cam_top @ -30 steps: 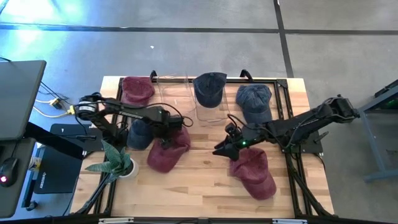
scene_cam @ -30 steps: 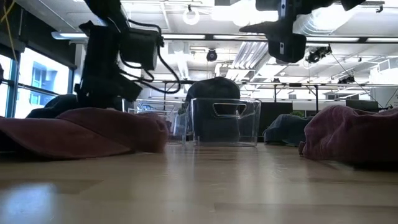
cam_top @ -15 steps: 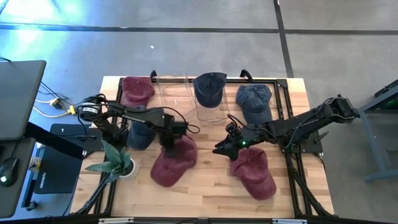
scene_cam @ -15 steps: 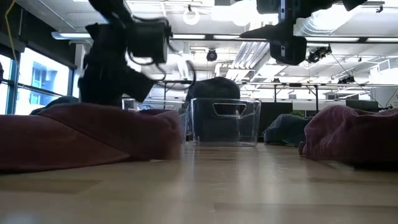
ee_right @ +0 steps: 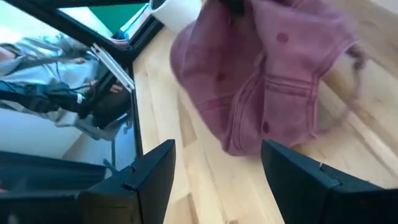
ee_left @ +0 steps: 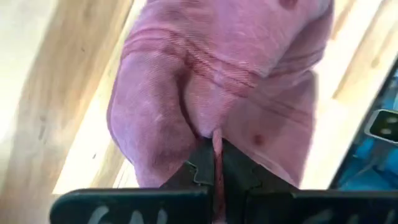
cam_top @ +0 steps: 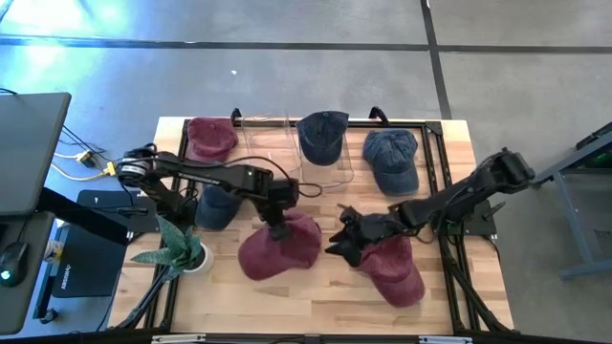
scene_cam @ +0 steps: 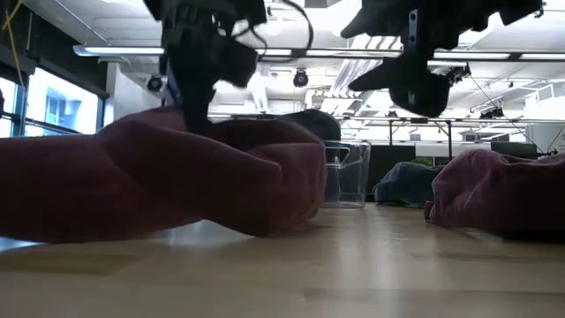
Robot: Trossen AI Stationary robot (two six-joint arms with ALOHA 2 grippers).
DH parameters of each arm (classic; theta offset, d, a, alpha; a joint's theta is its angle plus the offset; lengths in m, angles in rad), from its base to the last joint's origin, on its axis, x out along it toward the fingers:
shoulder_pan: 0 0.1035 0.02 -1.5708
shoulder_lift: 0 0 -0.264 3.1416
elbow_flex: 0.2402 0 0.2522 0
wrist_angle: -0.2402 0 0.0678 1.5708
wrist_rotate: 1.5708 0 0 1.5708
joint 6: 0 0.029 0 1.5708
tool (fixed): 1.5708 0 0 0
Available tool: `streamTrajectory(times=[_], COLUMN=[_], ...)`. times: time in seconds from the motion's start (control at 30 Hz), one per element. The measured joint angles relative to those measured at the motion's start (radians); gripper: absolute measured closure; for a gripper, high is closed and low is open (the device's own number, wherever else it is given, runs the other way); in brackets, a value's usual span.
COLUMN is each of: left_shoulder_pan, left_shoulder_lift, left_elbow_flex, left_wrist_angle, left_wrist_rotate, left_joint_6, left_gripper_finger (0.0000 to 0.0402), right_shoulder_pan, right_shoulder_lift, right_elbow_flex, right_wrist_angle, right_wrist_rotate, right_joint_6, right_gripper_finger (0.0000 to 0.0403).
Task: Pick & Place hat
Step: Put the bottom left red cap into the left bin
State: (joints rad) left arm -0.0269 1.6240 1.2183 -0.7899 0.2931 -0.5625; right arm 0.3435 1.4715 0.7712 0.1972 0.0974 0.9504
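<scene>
Two grippers working: left gripper (cam_top: 278,227) clamping maroon cap (cam_top: 279,247) mid-table; right gripper (cam_top: 337,241) hovering at 3 o'clock, fingers apart.

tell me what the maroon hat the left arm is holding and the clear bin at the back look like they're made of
The maroon hat looks like washed cotton twill: matte, faded, with stitched seams, and it folds softly where the left gripper pinches it. The clear bin looks like rigid glossy plastic, likely acrylic: see-through walls with bright edges.
</scene>
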Motion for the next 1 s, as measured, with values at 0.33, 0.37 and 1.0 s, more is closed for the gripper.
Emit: streamTrajectory(times=[0.33, 0.37, 1.0], left_shoulder_pan=[0.000, 0.000, 0.000], left_shoulder_lift=[-0.017, -0.017, -0.017], left_elbow_flex=[0.014, 0.014, 0.014], left_wrist_angle=[0.027, 0.037, 0.092], left_wrist_rotate=[-0.042, -0.044, -0.064], left_joint_6=[-0.067, -0.073, -0.142], left_gripper_finger=[0.0401, 0.0401, 0.0401], right_shoulder_pan=[0.070, 0.066, -0.039], right_shoulder_lift=[0.146, 0.169, 0.407], right_elbow_flex=[0.120, 0.144, 0.281], right_wrist_angle=[0.020, 0.010, -0.271], right_wrist_rotate=[0.227, 0.238, 0.320], right_joint_6=[-0.364, -0.387, -0.278], right_gripper_finger=[0.0184, 0.0185, 0.0207])
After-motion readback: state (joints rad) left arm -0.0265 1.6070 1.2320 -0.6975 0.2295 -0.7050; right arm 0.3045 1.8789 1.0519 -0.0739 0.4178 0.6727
